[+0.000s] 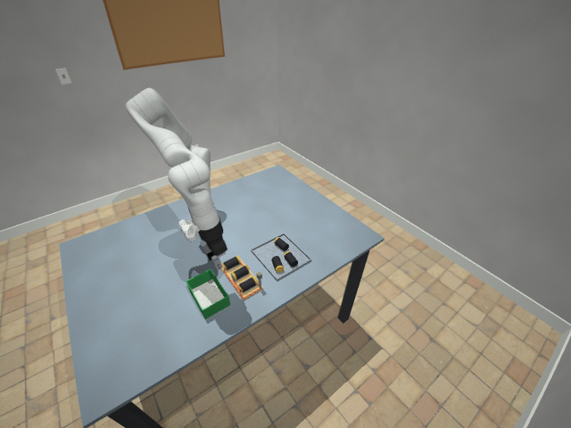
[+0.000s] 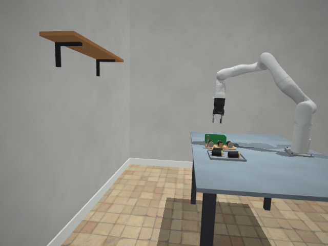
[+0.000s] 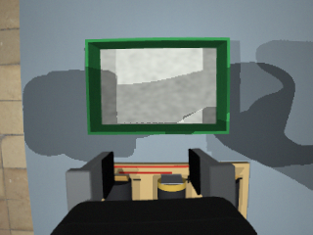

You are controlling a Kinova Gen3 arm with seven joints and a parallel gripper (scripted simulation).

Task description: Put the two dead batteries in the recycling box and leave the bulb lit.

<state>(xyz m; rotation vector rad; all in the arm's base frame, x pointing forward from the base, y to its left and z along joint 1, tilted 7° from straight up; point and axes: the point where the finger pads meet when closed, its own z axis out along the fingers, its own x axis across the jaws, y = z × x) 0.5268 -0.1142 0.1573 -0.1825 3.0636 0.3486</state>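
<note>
My gripper [image 1: 212,259] [image 2: 217,120] [image 3: 151,165] is open and empty. It hangs well above the table, near the middle of the orange battery holder's side toward the green box. The holder carries three black batteries [image 1: 230,263] [image 1: 240,273] [image 1: 248,283]; one with a yellow band shows between my fingers in the wrist view [image 3: 171,189]. The green recycling box [image 1: 214,308] [image 2: 214,138] [image 3: 156,43] stands upright beside the holder and is empty. Three more batteries [image 1: 280,243] [image 1: 290,259] [image 1: 277,264] lie on a flat grey tray [image 1: 266,251] [image 2: 227,159]. A small bulb post [image 1: 260,276] stands at the holder's corner; I cannot tell whether it is lit.
The blue-grey table [image 1: 138,258] [image 2: 251,175] holds everything; its edge runs close to the tray. The arm's base [image 2: 298,150] is bolted at the far side. A wooden shelf [image 2: 79,44] hangs high on the wall, away from the table.
</note>
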